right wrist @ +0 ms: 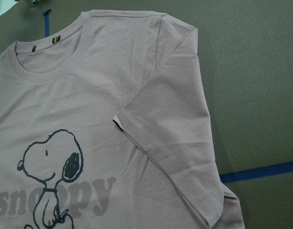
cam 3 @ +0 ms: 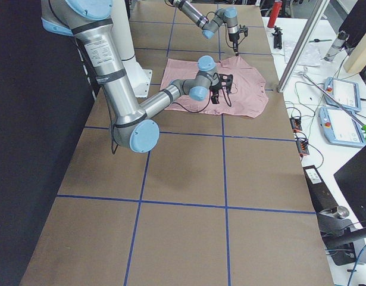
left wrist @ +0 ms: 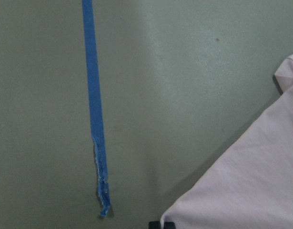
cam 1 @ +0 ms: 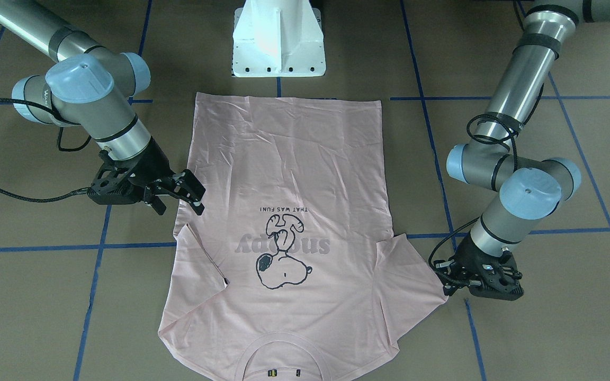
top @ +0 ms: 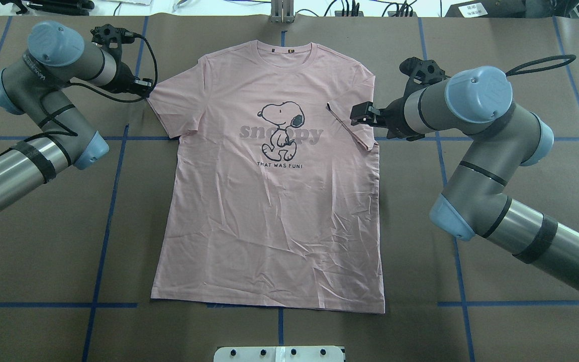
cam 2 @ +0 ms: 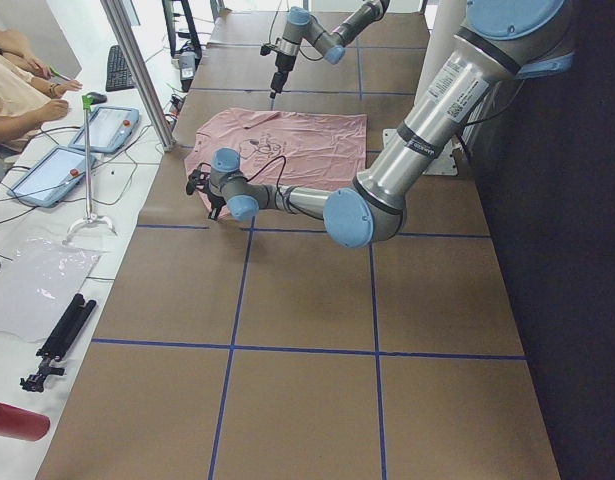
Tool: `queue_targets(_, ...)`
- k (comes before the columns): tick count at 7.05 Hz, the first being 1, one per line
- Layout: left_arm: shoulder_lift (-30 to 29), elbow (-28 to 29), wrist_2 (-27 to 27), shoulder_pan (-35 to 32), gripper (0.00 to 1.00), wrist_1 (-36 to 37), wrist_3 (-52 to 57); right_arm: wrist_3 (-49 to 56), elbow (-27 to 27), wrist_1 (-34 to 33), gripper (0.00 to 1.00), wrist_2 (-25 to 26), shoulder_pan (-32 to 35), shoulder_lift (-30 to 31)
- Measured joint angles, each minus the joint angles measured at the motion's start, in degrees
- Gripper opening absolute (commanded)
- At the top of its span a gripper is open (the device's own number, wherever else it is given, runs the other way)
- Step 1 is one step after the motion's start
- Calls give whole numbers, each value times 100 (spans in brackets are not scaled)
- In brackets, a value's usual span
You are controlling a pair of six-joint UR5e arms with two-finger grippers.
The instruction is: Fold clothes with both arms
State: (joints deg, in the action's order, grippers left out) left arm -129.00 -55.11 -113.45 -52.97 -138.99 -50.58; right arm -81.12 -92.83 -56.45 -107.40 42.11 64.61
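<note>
Overhead exterior: the T-shirt (top: 269, 211) lies flat, print up, mid-bench (top: 58, 226), collar toward the far edge. The right gripper (top: 359, 114) hovers with jaws apart over the folded-in sleeve (top: 352, 129). The left gripper (top: 145, 86) sits at the other sleeve (top: 166, 108); its jaws are shut.

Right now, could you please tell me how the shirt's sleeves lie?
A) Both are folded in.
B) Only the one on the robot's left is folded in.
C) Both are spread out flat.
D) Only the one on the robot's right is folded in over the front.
D: the right sleeve lies folded in over the front of the shirt, while the left sleeve is spread out flat.
</note>
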Motion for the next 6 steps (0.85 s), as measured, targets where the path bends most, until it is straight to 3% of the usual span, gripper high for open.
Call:
queue_targets(4,-313,-751,20,595,0,143,-1611,8,15,-6,100,2,-15,-31)
queue_targets(6,-841,-140,444,772,0,119,-1792,5,22,-6,100,12,-38,-35)
